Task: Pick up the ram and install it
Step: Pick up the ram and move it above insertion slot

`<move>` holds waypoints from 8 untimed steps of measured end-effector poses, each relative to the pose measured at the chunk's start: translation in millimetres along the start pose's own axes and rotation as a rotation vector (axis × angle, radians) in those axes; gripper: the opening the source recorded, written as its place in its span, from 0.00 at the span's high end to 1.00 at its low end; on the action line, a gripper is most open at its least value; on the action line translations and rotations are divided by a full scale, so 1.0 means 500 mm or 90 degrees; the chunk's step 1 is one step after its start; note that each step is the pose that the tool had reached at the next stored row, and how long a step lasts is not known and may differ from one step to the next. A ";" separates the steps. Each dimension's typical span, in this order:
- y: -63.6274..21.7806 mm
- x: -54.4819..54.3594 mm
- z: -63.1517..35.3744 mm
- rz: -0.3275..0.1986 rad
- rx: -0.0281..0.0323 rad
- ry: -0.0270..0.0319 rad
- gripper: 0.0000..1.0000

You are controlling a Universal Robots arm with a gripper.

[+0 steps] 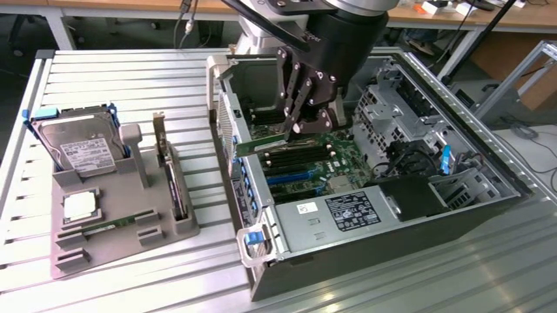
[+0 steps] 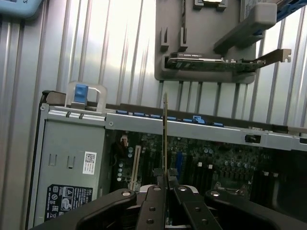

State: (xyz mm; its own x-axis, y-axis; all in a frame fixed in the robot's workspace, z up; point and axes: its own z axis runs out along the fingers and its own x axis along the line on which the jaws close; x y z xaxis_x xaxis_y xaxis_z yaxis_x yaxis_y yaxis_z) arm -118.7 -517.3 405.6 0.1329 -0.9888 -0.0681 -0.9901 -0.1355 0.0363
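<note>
Tool [image 1: 297, 132] tilted dwn, gripping ram [image 1: 261, 145].

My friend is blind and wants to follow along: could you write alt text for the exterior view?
A black robot gripper holds the ram, a thin green stick, over the motherboard inside an open computer case. On the exterior view's left, a grey holder carries a hard drive and an expansion card.

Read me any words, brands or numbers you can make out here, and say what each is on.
No text reads clearly.
Hard drive label: print too small.
Black label on the computer case: too small.
White sticker beside it: a code, too small.
Ram held in the gripper: no print readable.
</note>
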 end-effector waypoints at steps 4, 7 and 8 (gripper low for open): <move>-0.010 0.001 0.000 0.000 0.0000 0.0000 0.88; -0.017 0.002 0.000 0.000 0.0000 0.0000 0.88; -0.020 0.003 0.000 0.000 0.0000 0.0000 0.88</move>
State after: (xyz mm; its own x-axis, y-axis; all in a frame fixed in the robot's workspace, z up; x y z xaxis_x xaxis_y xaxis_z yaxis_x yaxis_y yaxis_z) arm -108.8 -517.3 405.4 0.1328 -0.9888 -0.0681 -0.9901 -0.1355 0.0363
